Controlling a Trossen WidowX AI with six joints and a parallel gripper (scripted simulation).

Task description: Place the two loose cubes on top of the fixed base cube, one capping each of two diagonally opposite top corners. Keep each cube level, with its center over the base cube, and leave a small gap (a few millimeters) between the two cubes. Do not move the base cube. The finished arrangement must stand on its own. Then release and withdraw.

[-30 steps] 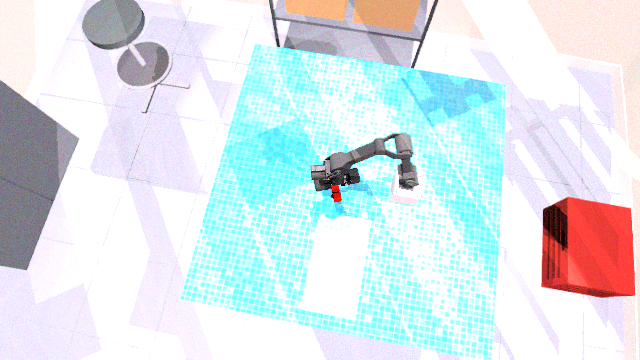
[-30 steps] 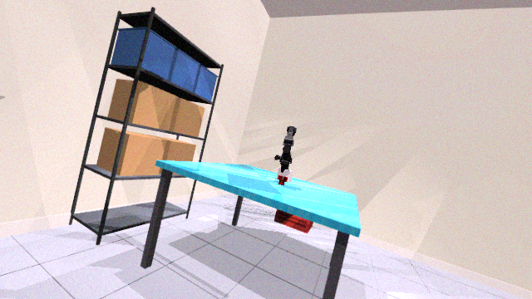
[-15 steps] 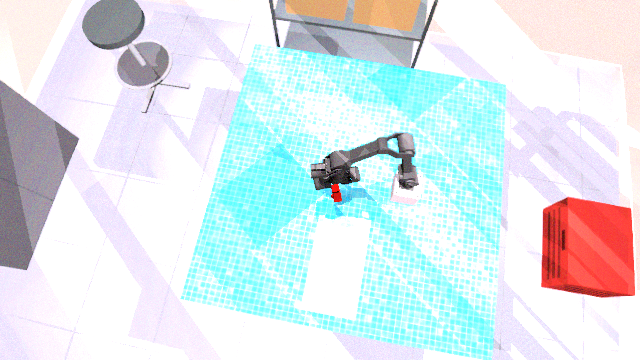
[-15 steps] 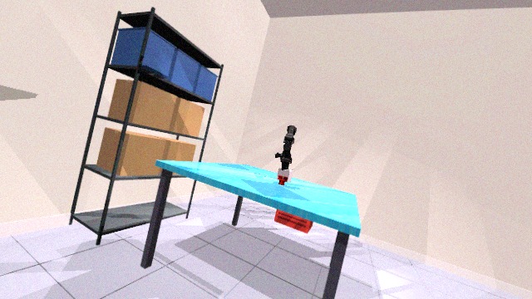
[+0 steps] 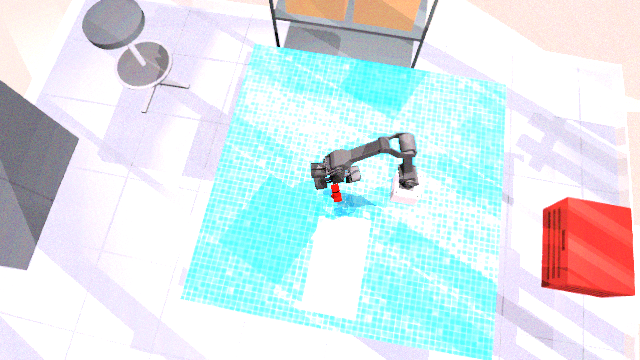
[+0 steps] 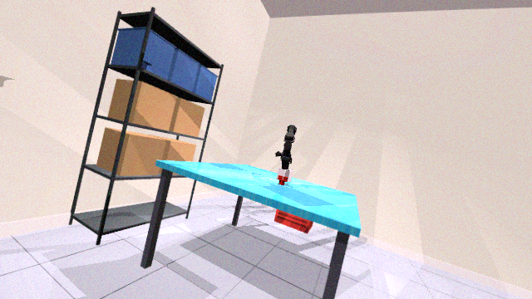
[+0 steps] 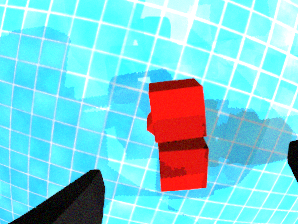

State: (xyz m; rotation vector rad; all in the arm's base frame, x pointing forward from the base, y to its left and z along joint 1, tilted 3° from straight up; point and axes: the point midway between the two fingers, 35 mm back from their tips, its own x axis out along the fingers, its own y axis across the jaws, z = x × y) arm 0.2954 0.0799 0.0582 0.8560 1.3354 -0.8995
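Observation:
Two red cubes sit side by side, raised on a red base cube [image 6: 282,183]. In the wrist view the upper-placed loose cube [image 7: 177,106] and the lower-placed loose cube [image 7: 183,167] look level and nearly aligned along one line. Only a small corner of the base cube [image 7: 150,124] shows at their left. Whether a thin gap lies between the two loose cubes cannot be told. My gripper [image 7: 200,167] is open wide and empty, above the cubes, with one black finger at each side of the view, apart from them.
The cubes stand on a cyan tiled table [image 5: 450,300] [image 6: 199,178]. A white rectangular patch [image 5: 337,265] lies near them in the top view. The arm's white base [image 5: 406,194] stands beside the stack. A shelf rack [image 6: 101,199], a stool [image 5: 114,22] and a red cabinet [image 5: 595,245] stand off the table.

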